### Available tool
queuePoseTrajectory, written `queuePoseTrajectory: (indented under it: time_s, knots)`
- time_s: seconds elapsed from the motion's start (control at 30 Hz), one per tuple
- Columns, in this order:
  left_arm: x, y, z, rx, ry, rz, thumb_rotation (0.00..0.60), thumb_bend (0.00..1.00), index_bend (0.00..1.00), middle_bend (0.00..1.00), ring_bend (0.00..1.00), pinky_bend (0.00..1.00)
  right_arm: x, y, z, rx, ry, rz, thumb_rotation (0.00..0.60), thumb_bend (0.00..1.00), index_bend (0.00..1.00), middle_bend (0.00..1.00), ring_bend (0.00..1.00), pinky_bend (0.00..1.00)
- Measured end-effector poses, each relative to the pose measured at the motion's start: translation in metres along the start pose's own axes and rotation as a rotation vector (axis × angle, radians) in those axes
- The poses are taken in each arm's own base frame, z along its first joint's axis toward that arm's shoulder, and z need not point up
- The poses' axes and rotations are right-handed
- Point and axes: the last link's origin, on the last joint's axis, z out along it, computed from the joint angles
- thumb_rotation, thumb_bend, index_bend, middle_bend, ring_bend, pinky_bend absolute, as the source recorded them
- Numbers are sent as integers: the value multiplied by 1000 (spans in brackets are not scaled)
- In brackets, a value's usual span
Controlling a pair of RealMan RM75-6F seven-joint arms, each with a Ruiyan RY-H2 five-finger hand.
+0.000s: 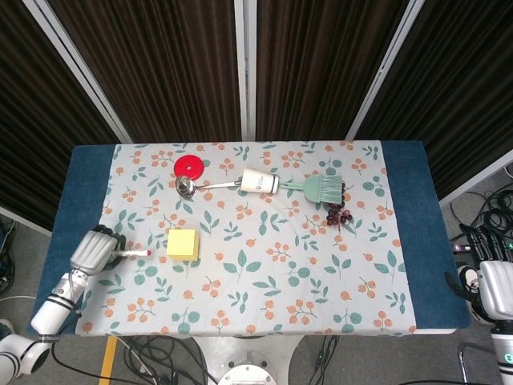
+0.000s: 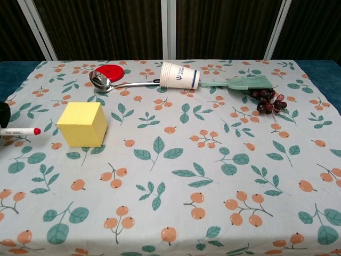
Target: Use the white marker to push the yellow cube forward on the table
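Note:
The yellow cube (image 1: 183, 244) (image 2: 82, 124) stands on the flowered cloth at the left of the table. My left hand (image 1: 94, 250) is to its left and grips the white marker (image 1: 135, 253) (image 2: 20, 131), whose red tip points right at the cube with a small gap between them. In the chest view only a dark edge of that hand (image 2: 2, 113) shows at the left border. My right hand (image 1: 497, 290) hangs off the table at the far right, its fingers in plain view.
Behind the cube lie a red disc (image 1: 188, 167), a metal ladle (image 1: 200, 186), a tipped paper cup (image 1: 260, 181), a green brush (image 1: 319, 189) and dark grapes (image 1: 337, 215). The blue table edge (image 1: 80, 208) borders the cloth.

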Motion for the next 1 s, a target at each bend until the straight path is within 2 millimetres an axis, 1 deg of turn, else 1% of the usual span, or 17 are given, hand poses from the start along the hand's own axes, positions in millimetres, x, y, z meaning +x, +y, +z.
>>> queuePoseTrajectory:
  time_s: [0.13,0.4,0.8,1.0]
  knots:
    - [1,7,17,-11,7,-16,600,433,625,672,438,325,0,1,0,-6,0,-2,600,176,0,113,0,0]
    - [4,28,38,-59,13,-28,600,433,625,672,439,343,0,4,0,-14,-2,-2,600,176,0,113,0,0]
    - [12,71,62,-132,12,-38,600,443,625,672,439,344,1,9,-2,-24,2,5,600,176,0,113,0,0]
    - [18,98,71,-163,-6,-50,600,444,625,672,438,344,1,12,-3,-29,3,10,600,176,0,113,0,0]
